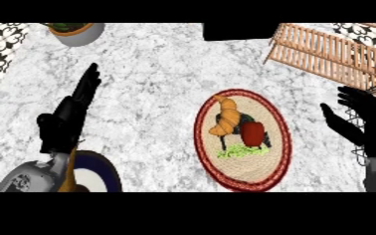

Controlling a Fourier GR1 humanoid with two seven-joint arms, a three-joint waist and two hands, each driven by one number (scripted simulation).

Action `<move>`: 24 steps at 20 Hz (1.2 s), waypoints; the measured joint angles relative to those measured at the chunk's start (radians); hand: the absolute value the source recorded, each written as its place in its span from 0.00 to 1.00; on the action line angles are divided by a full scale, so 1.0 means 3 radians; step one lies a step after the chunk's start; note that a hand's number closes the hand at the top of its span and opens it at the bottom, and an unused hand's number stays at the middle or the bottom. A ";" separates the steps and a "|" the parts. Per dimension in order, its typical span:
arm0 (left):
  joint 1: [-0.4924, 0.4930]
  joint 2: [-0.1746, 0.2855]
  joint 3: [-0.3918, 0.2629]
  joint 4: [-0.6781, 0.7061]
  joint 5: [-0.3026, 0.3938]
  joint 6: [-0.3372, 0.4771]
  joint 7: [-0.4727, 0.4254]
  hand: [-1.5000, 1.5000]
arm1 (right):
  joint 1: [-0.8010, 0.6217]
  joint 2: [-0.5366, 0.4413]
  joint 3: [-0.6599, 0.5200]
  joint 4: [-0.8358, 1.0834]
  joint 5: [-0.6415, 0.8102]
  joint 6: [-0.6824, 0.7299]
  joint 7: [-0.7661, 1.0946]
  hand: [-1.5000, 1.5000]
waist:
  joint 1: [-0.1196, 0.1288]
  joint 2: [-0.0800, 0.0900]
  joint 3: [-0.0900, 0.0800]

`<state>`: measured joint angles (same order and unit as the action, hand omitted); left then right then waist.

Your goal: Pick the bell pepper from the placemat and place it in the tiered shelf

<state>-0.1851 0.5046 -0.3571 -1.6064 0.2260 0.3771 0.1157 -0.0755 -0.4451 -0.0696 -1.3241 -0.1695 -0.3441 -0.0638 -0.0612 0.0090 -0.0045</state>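
A red bell pepper (253, 133) sits near the middle of an oval woven placemat (277, 167) with a dark red rim and a rooster picture. The wooden slatted tiered shelf (323, 51) stands at the upper right. My right hand (351, 124) is at the right edge, just right of the placemat, open with fingers up and thumb out, a short gap from the pepper. My left hand (72, 110) rests at the left, open with straight fingers pointing up and away.
A grey pot with a green plant (74, 32) stands at the upper left. A white plate with a dark blue rim (101, 173) lies at the lower left under my left forearm. A black block (236, 31) sits at the top middle on the marble counter (158, 84).
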 measured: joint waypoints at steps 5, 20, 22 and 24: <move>0.0071 -0.0159 -0.0067 0.0168 -0.0004 -0.0059 -0.0215 0.50 | 0.0272 0.0535 -0.0234 0.0009 0.0232 -0.0992 -0.0511 0.00 | 0.0055 -0.0016 0.0010; -0.0102 -0.0460 0.0015 0.0637 -0.0088 -0.0313 -0.0466 0.50 | 0.0863 0.0247 0.0515 -0.1191 0.0935 -0.0786 0.0463 0.00 | 0.0180 -0.0030 0.0004; -0.0105 -0.0468 0.0017 0.0619 -0.0096 -0.0327 -0.0453 0.50 | 0.0822 0.0077 0.0618 -0.1385 0.1125 -0.0713 0.0920 0.00 | 0.0195 -0.0031 0.0002; -0.0127 -0.0434 0.0058 0.0602 -0.0075 -0.0368 -0.0422 0.50 | 0.0775 -0.0074 0.0733 -0.1543 0.1309 -0.0599 0.1365 0.00 | 0.0207 -0.0032 0.0000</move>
<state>-0.2233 0.3744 -0.3398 -1.4259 0.2035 0.2665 -0.0109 0.1568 -0.4673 0.1505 -1.7871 0.2233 -0.5239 0.3459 0.0010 -0.0005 -0.0045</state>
